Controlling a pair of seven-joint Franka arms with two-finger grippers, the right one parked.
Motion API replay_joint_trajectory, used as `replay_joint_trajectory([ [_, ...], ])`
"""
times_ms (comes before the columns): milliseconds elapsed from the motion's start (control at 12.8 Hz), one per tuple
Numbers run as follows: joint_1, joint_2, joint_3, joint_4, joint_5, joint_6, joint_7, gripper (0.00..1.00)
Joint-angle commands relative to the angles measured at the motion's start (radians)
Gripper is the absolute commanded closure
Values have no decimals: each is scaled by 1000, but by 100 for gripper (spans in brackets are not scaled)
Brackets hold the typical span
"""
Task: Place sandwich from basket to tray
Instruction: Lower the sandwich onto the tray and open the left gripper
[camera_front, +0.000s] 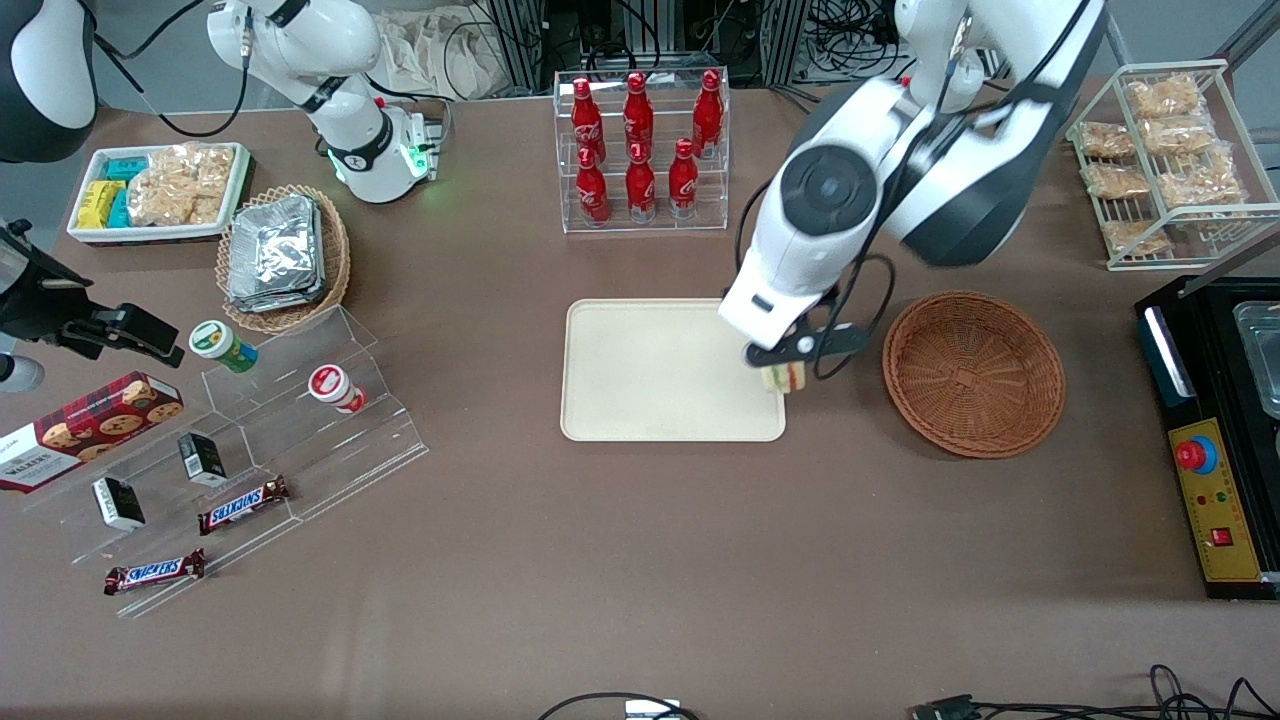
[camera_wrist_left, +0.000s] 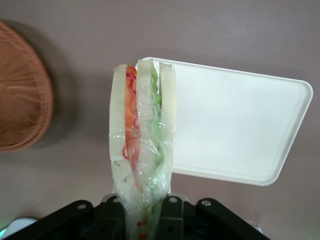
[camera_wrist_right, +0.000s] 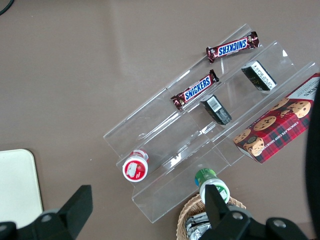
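My left gripper (camera_front: 783, 368) is shut on the sandwich (camera_front: 784, 378), a plastic-wrapped wedge of pale bread with orange and green filling (camera_wrist_left: 142, 135), and holds it in the air. It hangs over the edge of the cream tray (camera_front: 650, 380) that lies nearest the basket. The tray (camera_wrist_left: 240, 130) is bare. The reddish-brown wicker basket (camera_front: 973, 372) stands beside the tray toward the working arm's end of the table, and it (camera_wrist_left: 22, 95) holds nothing that I can see.
A clear rack of red bottles (camera_front: 640, 150) stands farther from the front camera than the tray. A wire rack of snack bags (camera_front: 1165, 160) and a black appliance (camera_front: 1215, 430) sit near the basket. Stepped acrylic shelves (camera_front: 250, 450) with candy bars lie toward the parked arm's end.
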Motion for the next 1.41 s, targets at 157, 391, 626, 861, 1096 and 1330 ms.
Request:
replay_joint_trajectory([
  [157, 0, 38, 0, -291, 43, 359, -54, 81],
  [391, -17, 113, 0, -325, 176, 417, -74, 81],
  [626, -26, 163, 1, -329, 224, 468, -94, 81],
  [861, -28, 178, 1, -331, 227, 477, -94, 68],
  [1096, -23, 170, 0, -329, 226, 462, -94, 0],
  [1330, -15, 126, -2, -305, 212, 378, -91, 0],
])
